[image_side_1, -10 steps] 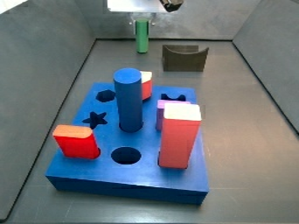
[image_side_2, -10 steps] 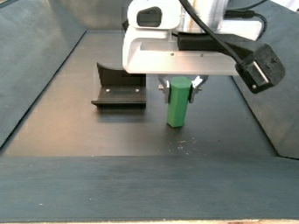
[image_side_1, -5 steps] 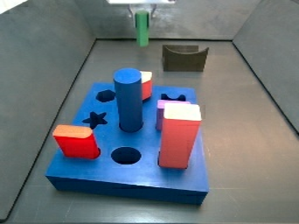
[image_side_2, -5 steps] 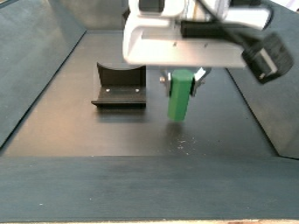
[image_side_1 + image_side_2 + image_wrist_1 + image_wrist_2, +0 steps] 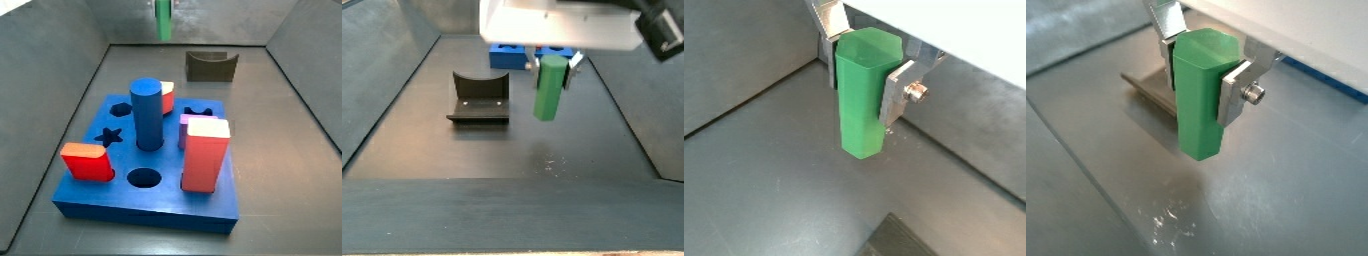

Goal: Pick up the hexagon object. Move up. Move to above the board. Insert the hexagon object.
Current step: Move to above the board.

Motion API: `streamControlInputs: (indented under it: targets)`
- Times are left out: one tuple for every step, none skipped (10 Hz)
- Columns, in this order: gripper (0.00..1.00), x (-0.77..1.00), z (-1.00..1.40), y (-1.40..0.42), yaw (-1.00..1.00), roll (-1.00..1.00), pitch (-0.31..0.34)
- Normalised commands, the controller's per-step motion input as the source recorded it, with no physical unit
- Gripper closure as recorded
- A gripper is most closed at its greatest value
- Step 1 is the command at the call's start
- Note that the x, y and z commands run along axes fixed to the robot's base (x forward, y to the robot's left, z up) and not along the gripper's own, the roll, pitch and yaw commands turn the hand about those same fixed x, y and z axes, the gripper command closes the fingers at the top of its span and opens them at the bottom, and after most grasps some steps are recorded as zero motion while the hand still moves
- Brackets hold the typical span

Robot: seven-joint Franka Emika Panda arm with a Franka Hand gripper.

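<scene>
Here the jaws (image 5: 865,62) are closed on the hexagon object (image 5: 865,95), one silver finger (image 5: 898,92) pressed flat against a side facet and the opposite finger (image 5: 1166,20) showing behind the post's upper end in both wrist views. The post's long axis runs upright, its flat hexagonal end face up between the fingers and its lower end pointing down at the grey floor (image 5: 764,190), which it does not touch: in a side view the hexagon object (image 5: 551,88) hangs clear above the floor. In that side view the dark fixture (image 5: 478,99) stands just beside the post, on the floor, and part of the blue board (image 5: 509,56) shows behind the post. In a side view from the far end, the board (image 5: 120,205) lies in the foreground with a blue cylinder (image 5: 147,114), a tall red block (image 5: 206,156), a short red block (image 5: 87,161) and a purple piece (image 5: 194,124) standing on it; the hexagon object (image 5: 163,20) hangs well beyond the board's far edge, near the fixture (image 5: 210,66), and higher than it.
</scene>
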Motion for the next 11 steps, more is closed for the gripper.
streamControlInputs:
  targets:
    - [1.00,0.04,1.00,0.01,-0.01,0.05,-0.002]
    - [1.00,0.04,1.00,0.01,-0.01,0.05,0.035]
    - [1.00,0.03,1.00,0.01,0.00,0.06,0.067]
    - [1.00,0.03,1.00,0.01,0.01,0.07,0.098]
    - [1.00,0.03,1.00,0.01,0.02,0.07,0.114]
    - [1.00,0.03,1.00,0.01,0.02,0.07,0.121]
    - [1.00,0.03,1.00,0.01,0.02,0.07,0.122]
    - [1.00,0.03,1.00,0.01,0.02,0.06,0.115]
    - [1.00,0.02,1.00,0.01,0.02,0.05,0.108]
    - [1.00,0.02,1.00,0.01,0.02,0.05,0.110]
    - [1.00,0.02,0.92,0.01,0.02,0.06,0.111]
